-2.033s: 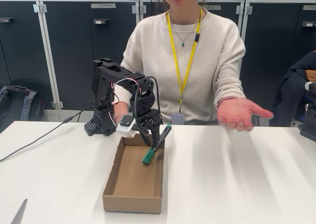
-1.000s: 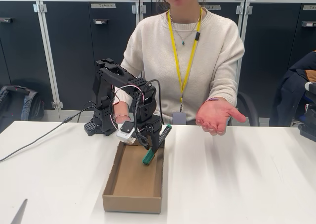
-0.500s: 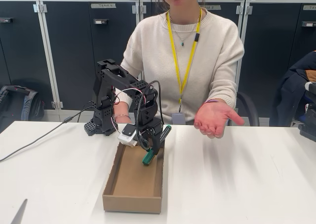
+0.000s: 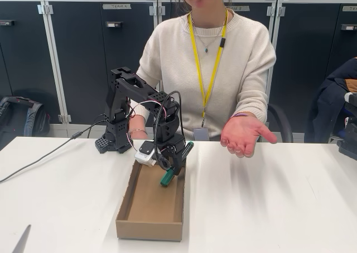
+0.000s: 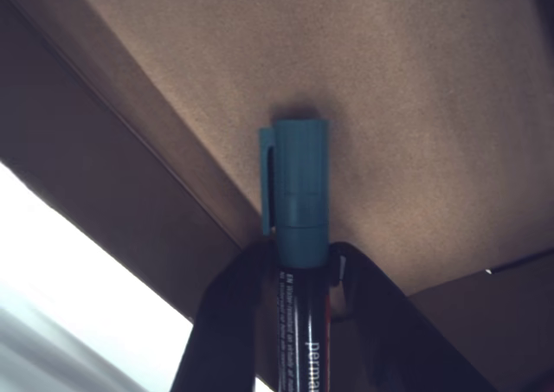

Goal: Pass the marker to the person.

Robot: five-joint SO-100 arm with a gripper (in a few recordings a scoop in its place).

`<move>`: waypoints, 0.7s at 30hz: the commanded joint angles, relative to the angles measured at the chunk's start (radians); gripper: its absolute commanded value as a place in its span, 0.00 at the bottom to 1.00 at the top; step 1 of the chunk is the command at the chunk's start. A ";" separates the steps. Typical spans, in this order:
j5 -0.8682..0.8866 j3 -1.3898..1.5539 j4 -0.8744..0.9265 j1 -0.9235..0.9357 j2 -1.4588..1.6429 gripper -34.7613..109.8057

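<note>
The tool's open fingers straddle the marker's [image 5: 299,228] stiff, light, probably slick barrel mid-length, in the box [image 4: 150,230].

Lab or workshop: dark labelled cabinets [image 4: 83,52], white worktable [image 4: 268,208], lanyard [image 4: 207,68].

White "perma" lettering along the marker [image 5: 299,323] barrel; cabinet labels too small.
</note>
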 commanded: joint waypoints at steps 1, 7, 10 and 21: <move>0.006 -0.043 -0.003 -0.002 0.009 0.25; 0.002 -0.040 -0.005 0.002 0.009 0.21; 0.000 -0.040 0.000 0.000 0.011 0.21; -0.058 -0.189 0.132 0.035 0.150 0.21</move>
